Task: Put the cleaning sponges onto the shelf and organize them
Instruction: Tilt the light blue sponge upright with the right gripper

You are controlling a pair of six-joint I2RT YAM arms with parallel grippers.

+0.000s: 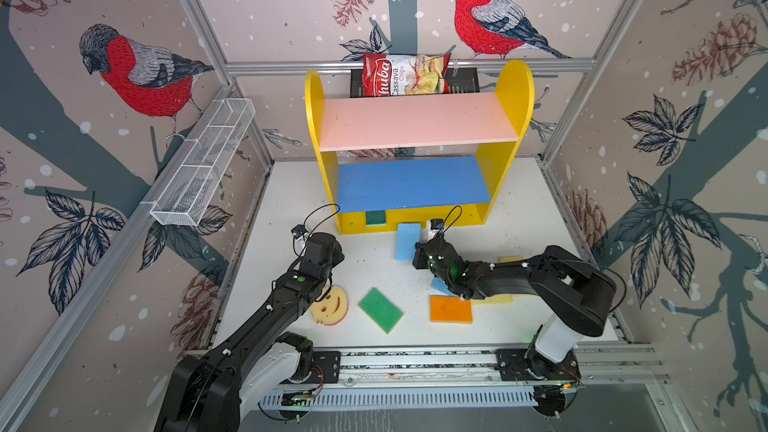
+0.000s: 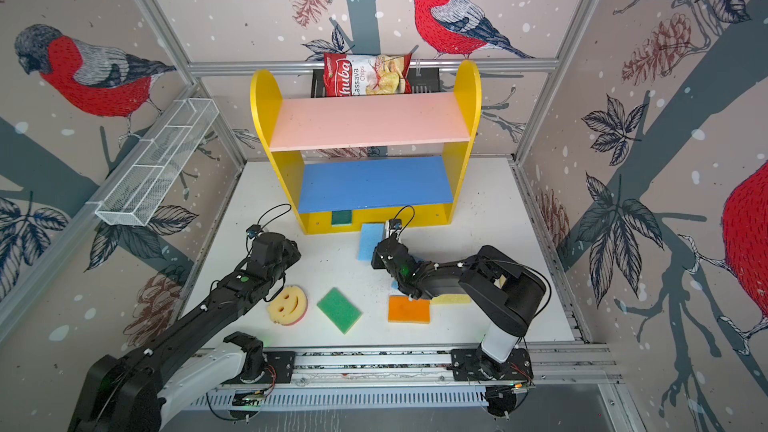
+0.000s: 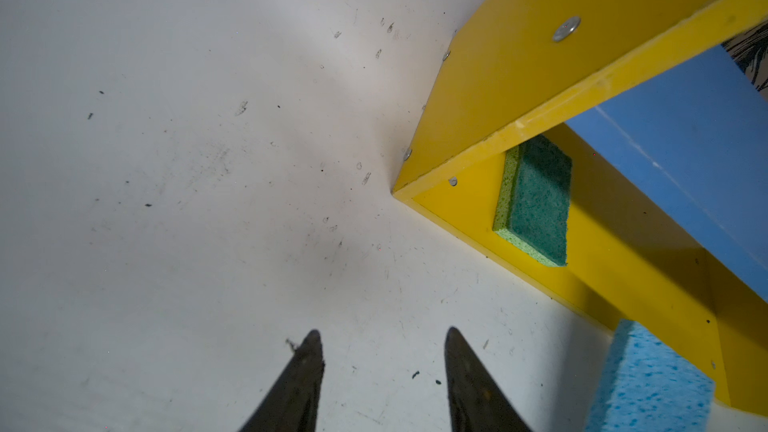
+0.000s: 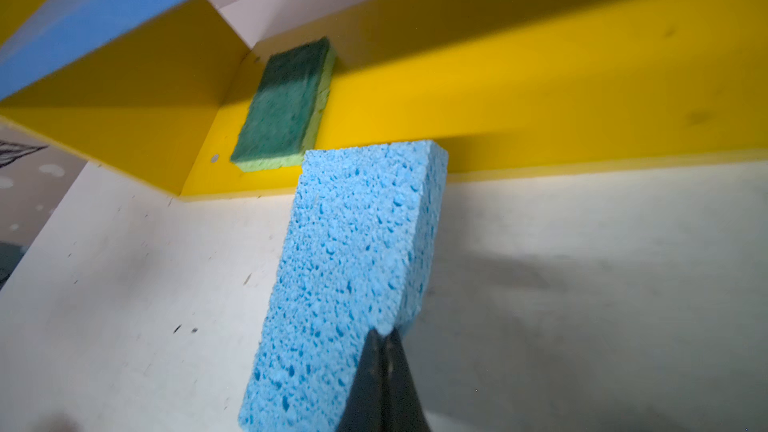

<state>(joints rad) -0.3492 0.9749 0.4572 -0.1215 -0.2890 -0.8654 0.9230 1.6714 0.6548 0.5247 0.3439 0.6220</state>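
One blue sponge (image 1: 408, 241) at shelf (image 1: 415, 122) edge.

Left hand (image 3: 383, 331) has fingers apart; right hand (image 4: 384, 332) has fingers pressed together.

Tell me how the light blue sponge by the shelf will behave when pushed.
The light blue sponge looks porous, so probably light and squashy; it may compress under the shut right hand before sliding. Flat and blocky, it should not roll. Its far edge might catch on the shelf base.

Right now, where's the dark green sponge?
In both top views the dark green sponge lies on the shelf's yellow base, left end, near the light blue sponge.
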